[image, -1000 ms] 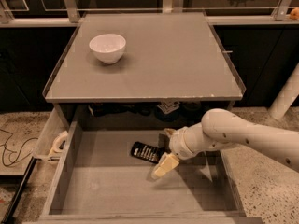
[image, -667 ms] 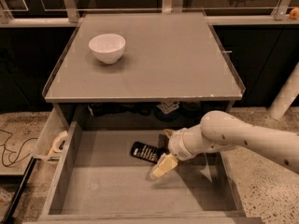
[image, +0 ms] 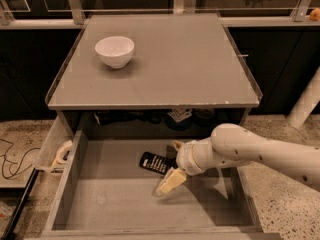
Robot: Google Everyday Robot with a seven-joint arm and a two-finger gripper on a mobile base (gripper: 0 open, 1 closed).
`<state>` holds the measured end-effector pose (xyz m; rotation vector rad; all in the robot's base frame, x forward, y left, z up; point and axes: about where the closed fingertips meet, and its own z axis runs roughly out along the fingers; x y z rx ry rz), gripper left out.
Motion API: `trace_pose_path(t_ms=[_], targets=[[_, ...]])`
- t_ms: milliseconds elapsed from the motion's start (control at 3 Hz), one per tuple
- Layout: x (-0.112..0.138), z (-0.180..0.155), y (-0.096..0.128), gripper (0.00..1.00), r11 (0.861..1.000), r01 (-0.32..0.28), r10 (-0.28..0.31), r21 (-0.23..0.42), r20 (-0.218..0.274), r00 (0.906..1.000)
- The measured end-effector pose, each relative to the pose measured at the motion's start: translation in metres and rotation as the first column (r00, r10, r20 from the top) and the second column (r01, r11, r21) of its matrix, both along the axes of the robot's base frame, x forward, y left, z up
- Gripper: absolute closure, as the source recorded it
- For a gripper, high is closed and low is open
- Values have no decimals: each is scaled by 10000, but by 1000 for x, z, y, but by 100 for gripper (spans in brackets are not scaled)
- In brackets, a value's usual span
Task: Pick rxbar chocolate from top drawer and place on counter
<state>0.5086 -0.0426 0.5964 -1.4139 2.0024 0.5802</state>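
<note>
The rxbar chocolate (image: 155,162), a flat black wrapper with white lettering, lies on the floor of the open top drawer (image: 120,199), near its back middle. My gripper (image: 172,165) reaches into the drawer from the right. Its jaws are open and stand on either side of the bar's right end. One cream finger (image: 170,180) is in front of the bar. The other fingertip (image: 176,145) shows just behind it. The bar still rests on the drawer floor. The grey counter (image: 190,69) with its thin raised clear rim is above the drawer.
A white bowl (image: 114,51) stands on the counter's back left. A narrow pale side tray with a tape roll (image: 62,152) hangs left of the drawer. Dark items sit in shadow at the drawer's back (image: 177,117). A speckled stone floor (image: 280,184) lies to the right.
My gripper has shifted slightly left and down, closer around the bar's end. The bar has not moved.
</note>
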Motion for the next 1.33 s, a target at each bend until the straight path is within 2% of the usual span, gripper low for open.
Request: trace_pose_path(t_ms=[333,667,1333], targets=[[-6,2,10,0,9999,-101,102,-20,533,9985],[-5,-5,8,0,9999,-115,117,-63,294,9995],[-6,-11,6,0,9999,-95,97,-112,127,9999]])
